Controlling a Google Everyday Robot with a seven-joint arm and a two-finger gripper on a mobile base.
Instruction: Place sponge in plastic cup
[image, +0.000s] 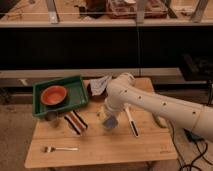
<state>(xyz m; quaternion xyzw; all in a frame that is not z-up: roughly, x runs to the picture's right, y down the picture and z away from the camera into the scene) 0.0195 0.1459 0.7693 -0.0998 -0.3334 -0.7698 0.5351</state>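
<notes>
Your end effector (109, 119) is clamped on the flat blue-grey rectangular sponge (110, 122) hanging beneath it, just beside the light yellow-green plastic cup (102, 111); soft and light, so grip its upper edge.

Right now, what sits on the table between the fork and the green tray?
In the camera view, the striped cloth lies between the fork and the green tray. The hand hangs right of it.
</notes>
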